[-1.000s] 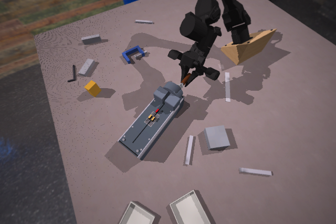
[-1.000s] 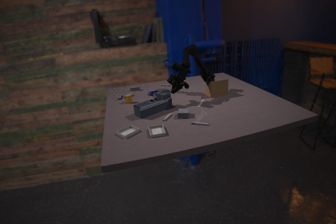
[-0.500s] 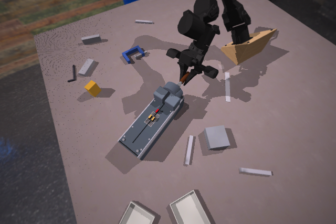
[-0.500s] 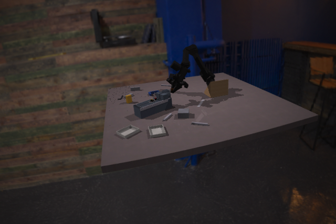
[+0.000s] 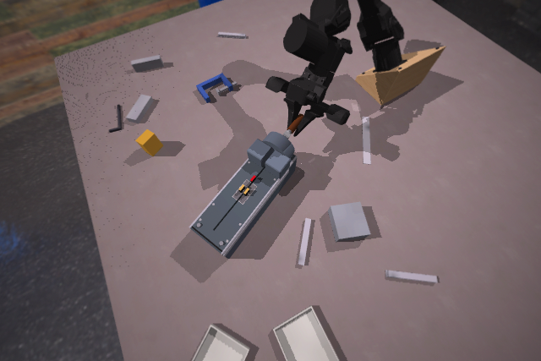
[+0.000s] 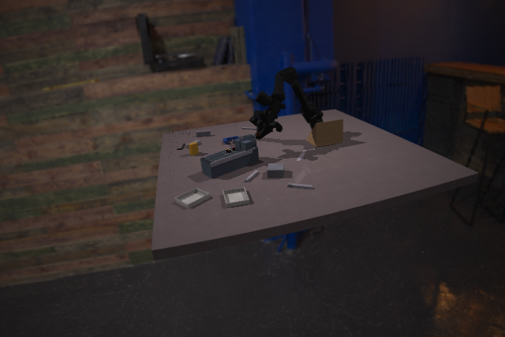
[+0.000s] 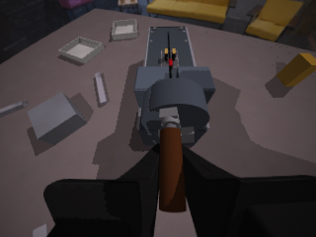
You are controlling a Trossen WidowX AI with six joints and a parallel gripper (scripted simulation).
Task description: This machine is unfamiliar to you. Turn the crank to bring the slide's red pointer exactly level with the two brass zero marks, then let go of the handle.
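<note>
The grey machine (image 5: 226, 212) (image 6: 230, 162) (image 7: 183, 41) stands on the table with its round housing (image 5: 279, 142) (image 7: 179, 96) at the crank end. The red pointer (image 5: 253, 178) (image 7: 171, 62) sits in the slot on the crank side of the two brass zero marks (image 5: 243, 189) (image 7: 170, 51), a short gap from them and not level. My gripper (image 5: 292, 126) (image 6: 258, 136) (image 7: 168, 147) is shut on the brown crank handle (image 5: 297, 121) (image 7: 172, 183), which points out from the housing toward me. The crank arm is mostly hidden behind the handle in the wrist view.
A grey block (image 5: 349, 221) (image 7: 56, 118) and pale bars lie beside the machine. Two white trays (image 6: 192, 197) (image 6: 235, 197) stand near the front. A yellow block (image 5: 149, 143) (image 7: 297, 70), a blue bracket (image 5: 212, 82) and a black hex key (image 5: 119, 118) lie on the other side. A wooden wedge (image 5: 406, 73) stands at the arm's base.
</note>
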